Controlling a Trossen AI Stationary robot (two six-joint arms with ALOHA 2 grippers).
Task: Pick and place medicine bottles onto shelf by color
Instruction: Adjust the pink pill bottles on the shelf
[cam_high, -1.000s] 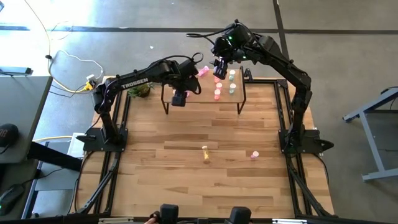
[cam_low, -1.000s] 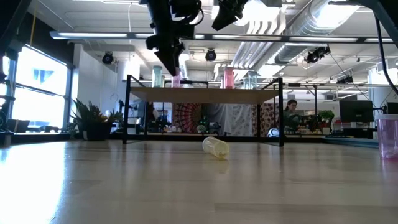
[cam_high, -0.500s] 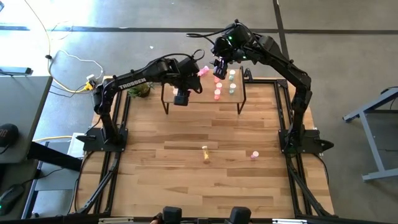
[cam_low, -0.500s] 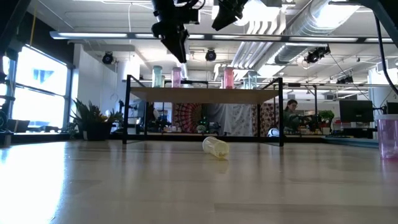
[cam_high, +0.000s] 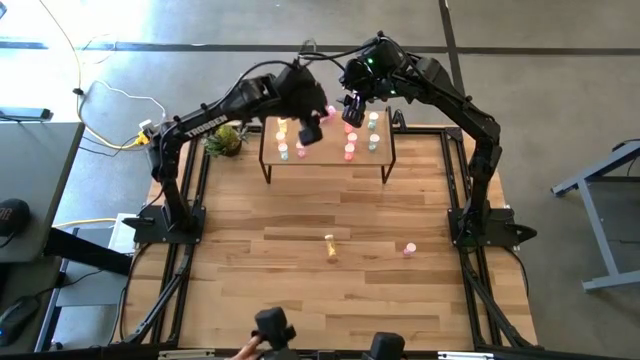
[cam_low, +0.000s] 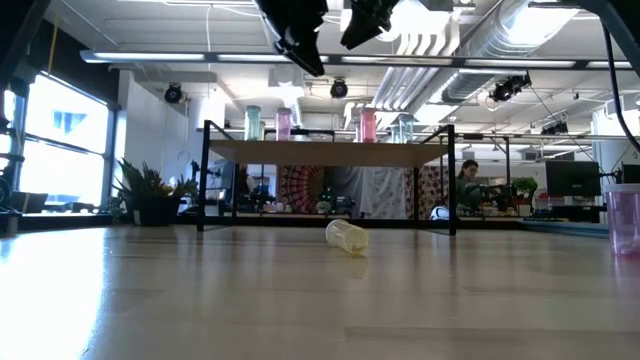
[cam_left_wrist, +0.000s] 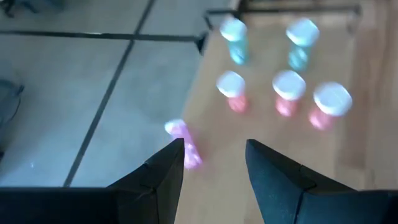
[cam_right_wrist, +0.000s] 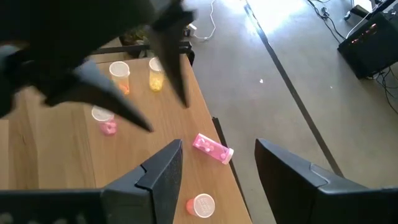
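Note:
The shelf stands at the table's far middle. Yellow-orange medicine bottles and a pink one stand on its left part. Pink bottles and green ones stand on its right part. One pink bottle lies on its side at the shelf's far edge. My left gripper hangs open above the shelf's middle, nothing between its fingers. My right gripper is open too, high over the far edge. A yellow bottle lies on the table, and a pink one stands there.
A green-yellow plant-like object sits left of the shelf, on the table near its far left corner. The slatted table spreads in front of the shelf. Both arms crowd the space above the shelf's far side.
My left gripper has risen from just above the shelf's left part and gone toward the far edge and the right, rolling as it went. The bottles on the shelf's left part, hidden under it before, now show. My right arm has kept still.

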